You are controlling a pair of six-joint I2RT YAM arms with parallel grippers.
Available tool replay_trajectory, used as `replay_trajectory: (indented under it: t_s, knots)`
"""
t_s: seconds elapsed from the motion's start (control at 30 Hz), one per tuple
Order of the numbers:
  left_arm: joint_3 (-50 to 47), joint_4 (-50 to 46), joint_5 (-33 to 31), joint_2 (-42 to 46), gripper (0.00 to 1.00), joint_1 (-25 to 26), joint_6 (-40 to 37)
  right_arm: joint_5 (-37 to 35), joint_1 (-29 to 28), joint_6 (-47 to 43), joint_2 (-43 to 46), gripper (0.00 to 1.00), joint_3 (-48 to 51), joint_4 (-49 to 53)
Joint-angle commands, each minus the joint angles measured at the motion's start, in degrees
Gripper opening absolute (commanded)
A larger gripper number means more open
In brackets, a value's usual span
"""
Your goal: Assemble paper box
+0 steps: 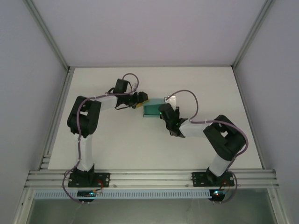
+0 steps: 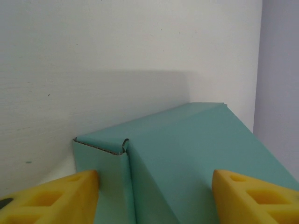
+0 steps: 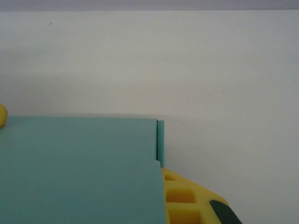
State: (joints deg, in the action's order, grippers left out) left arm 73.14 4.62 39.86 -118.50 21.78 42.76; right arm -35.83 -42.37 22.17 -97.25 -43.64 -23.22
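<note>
Left wrist view: left tool (image 2: 154,179) open astride the box (image 2: 187,154) corner; right tool (image 1: 164,113) out of view. Probably light, crushable card, best gripped near folds.

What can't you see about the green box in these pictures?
Top view: the paper box is small and blurry; the left gripper and right gripper cover its ends, so the flaps are unclear.
Left wrist view: the bottom edge cuts off the box and the fingers; whether they press it is unclear.
Right wrist view: the box's card hides most of the fingers.
</note>
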Motion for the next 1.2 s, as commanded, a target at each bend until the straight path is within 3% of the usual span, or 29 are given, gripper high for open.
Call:
replay_trajectory:
  t_s: [0.0, 0.13, 0.23, 0.33, 0.4, 0.47, 0.5, 0.63, 0.77, 1.0, 1.17]
  knots:
    - [-3.8, -1.6, 1.4, -1.1, 0.55, 1.1, 0.0, 5.2, -1.9, 0.7, -2.9, 0.1, 2.3, 14.6]
    - [-5.4, -1.5, -0.7, -1.2, 0.51, 1.1, -0.7, 4.0, -2.9, -0.5, 0.8, 0.2, 3.9, 17.0]
    - [-5.5, -2.6, -2.3, -1.9, 0.41, 1.1, -1.5, 5.2, -3.1, -0.9, 6.4, 0.28, 5.4, 19.5]
    - [-5.8, -2.5, -2.6, -2.4, 0.38, 1.2, -2.1, 7.7, -3.3, -1.6, 12.9, 0.56, 7.3, 22.2]
    - [-5.8, -3.0, -3.1, -2.9, 0.35, 1.2, -2.8, 8.4, -3.5, -1.2, 17.4, 0.82, 8.8, 23.8]
    - [-5.8, -3.6, -4.6, -3.4, 0.33, 1.2, -3.3, 10.8, -3.3, -1.2, 22.1, 0.97, 11.3, 24.2]
    - [-5.8, -3.7, -4.9, -3.5, 0.32, 1.2, -3.4, 10.6, -3.0, -0.8, 24.1, 0.99, 12.1, 24.3]
    - [-5.8, -4.5, -7.3, -4.3, 0.29, 1.2, -4.1, 15.2, 1.3, 0.5, 30.4, 0.99, 13.3, 24.0]
    - [-6.6, -4.5, -9.7, -5.0, 0.25, 1.1, -5.3, 25.4, 8.6, 3.2, 30.9, 0.99, 11.1, 21.9]
    - [-8.0, -3.7, -9.9, -5.8, 0.25, 1.2, -6.3, 42.6, 16.0, 6.9, 16.6, 0.98, -0.5, 22.5]
    - [-8.3, -3.3, -9.6, -5.5, 0.25, 1.1, -6.2, 48.9, 18.7, 9.9, 5.5, 0.78, -5.8, 20.8]
